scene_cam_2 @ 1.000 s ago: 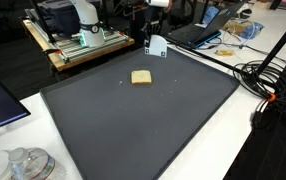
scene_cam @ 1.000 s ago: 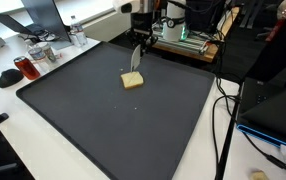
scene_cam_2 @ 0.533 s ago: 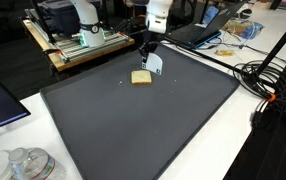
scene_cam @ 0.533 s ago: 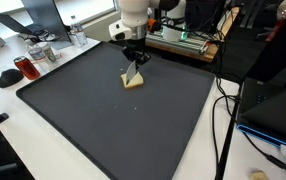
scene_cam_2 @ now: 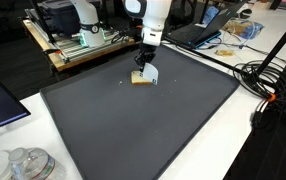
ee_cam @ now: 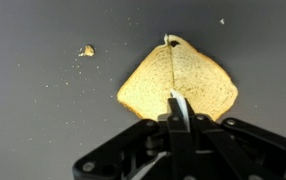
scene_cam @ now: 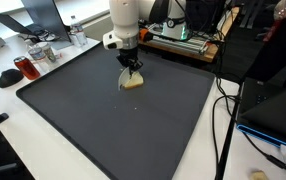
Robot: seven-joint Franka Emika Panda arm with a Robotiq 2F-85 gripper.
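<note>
The arm has come down from the far edge of the mat (scene_cam: 103, 130), and the gripper (scene_cam: 131, 67) now hangs just over the bread (scene_cam: 133, 83). The bread has not moved and lies toward 12 o'clock from the mat's centre. The jaws are closed fully on a thin blade (ee_cam: 174, 105), whose tip overlaps the bread at its 6 o'clock side in the wrist view. A crumb (ee_cam: 86, 50) lies at 10 o'clock.
</note>
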